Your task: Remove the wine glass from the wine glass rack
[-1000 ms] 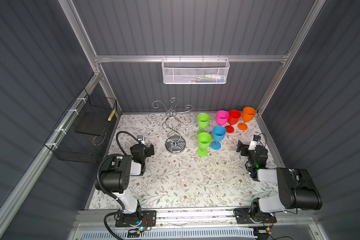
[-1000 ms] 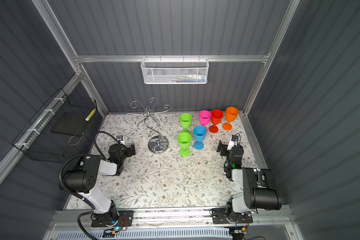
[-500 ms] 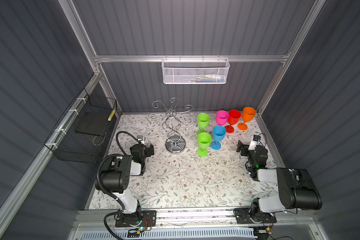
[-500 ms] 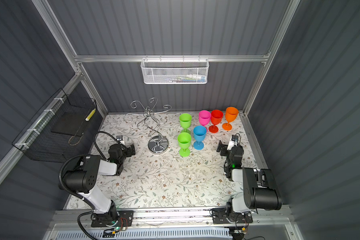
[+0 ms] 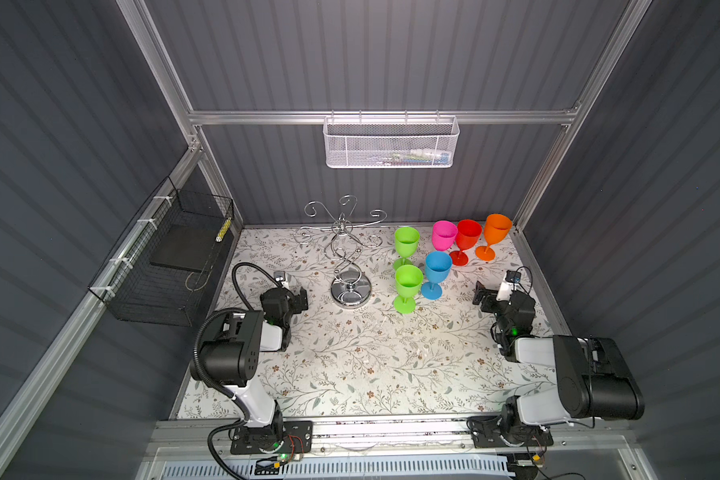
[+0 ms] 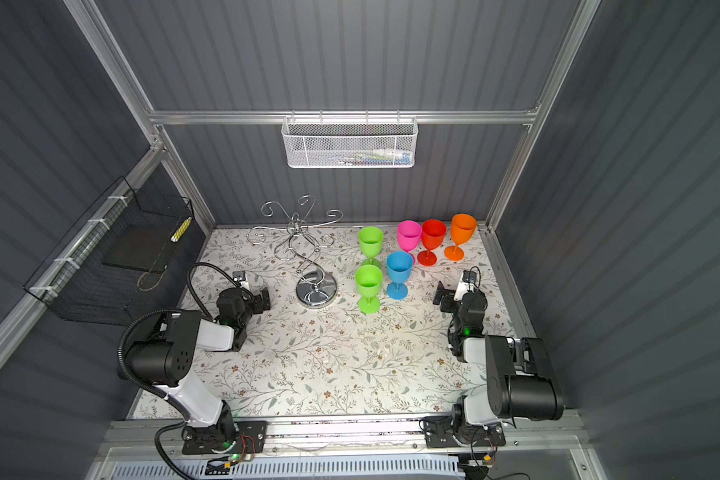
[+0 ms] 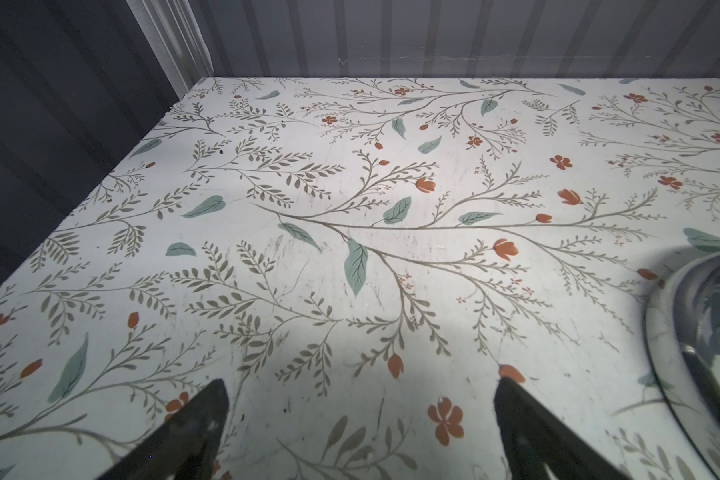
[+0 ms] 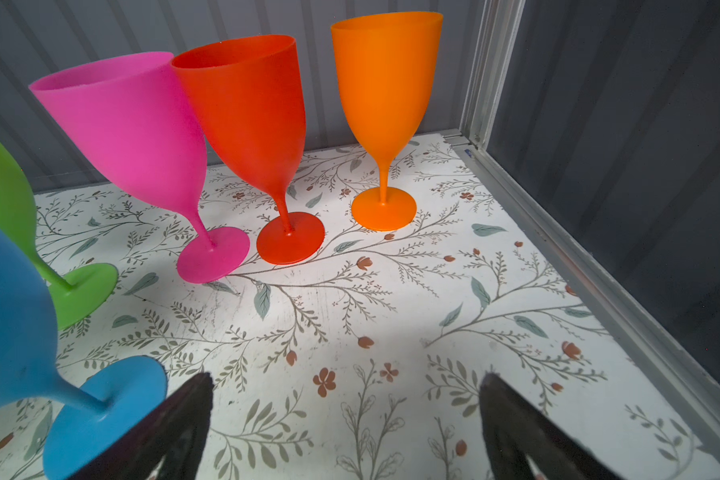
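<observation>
Standing upright toward the back left of the floral table [image 5: 350, 365], the wine glass rack [image 5: 343, 245]: chrome wire, scroll arms aloft, round mirror base on the tabletop. To its right and apart from it, six wine glasses upright on their feet on the table: far green glass [image 5: 406, 241], near green glass [image 5: 408, 280], blue glass [image 5: 437, 268], pink glass [image 5: 444, 235], red glass [image 5: 468, 235], orange glass [image 5: 497, 228]. Beside the rack's base, low over the table, the left gripper [image 7: 360, 399]: jaws spread wide over bare tabletop. Near the right edge, just beside the blue glass's foot, the right gripper [image 8: 346, 399]: jaws likewise spread wide, clasping nothing. On the back rail, a white mesh basket [image 5: 391, 145]; on the left wall, a black wire basket [image 5: 163, 266].
</observation>
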Available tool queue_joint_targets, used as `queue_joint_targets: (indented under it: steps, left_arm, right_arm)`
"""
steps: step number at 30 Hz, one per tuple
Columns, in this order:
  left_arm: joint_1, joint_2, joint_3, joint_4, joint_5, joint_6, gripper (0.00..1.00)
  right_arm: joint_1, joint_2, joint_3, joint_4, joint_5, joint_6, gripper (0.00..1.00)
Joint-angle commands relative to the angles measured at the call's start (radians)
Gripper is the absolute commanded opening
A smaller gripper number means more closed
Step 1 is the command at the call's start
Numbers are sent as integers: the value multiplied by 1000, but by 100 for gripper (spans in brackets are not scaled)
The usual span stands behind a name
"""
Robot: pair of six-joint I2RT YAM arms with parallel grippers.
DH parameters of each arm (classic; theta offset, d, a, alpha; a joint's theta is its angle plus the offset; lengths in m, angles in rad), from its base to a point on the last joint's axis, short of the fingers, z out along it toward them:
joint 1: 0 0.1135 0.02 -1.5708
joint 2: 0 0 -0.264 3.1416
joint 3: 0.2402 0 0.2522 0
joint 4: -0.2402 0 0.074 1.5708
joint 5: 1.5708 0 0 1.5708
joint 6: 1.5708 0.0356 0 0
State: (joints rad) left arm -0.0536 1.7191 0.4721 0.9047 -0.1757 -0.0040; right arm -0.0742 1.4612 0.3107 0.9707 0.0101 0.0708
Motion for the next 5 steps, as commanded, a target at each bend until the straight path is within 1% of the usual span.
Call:
queue_joint_targets:
  steps: [1,5]
  left_arm:
    - [-6,-4,0,6,-9,4,100]
    - [-6,-4,0,5,-9,5,100]
  right_arm:
    - [1,2,22,-4,6,2,99]
    - [1,-2,11,11,2,1,99]
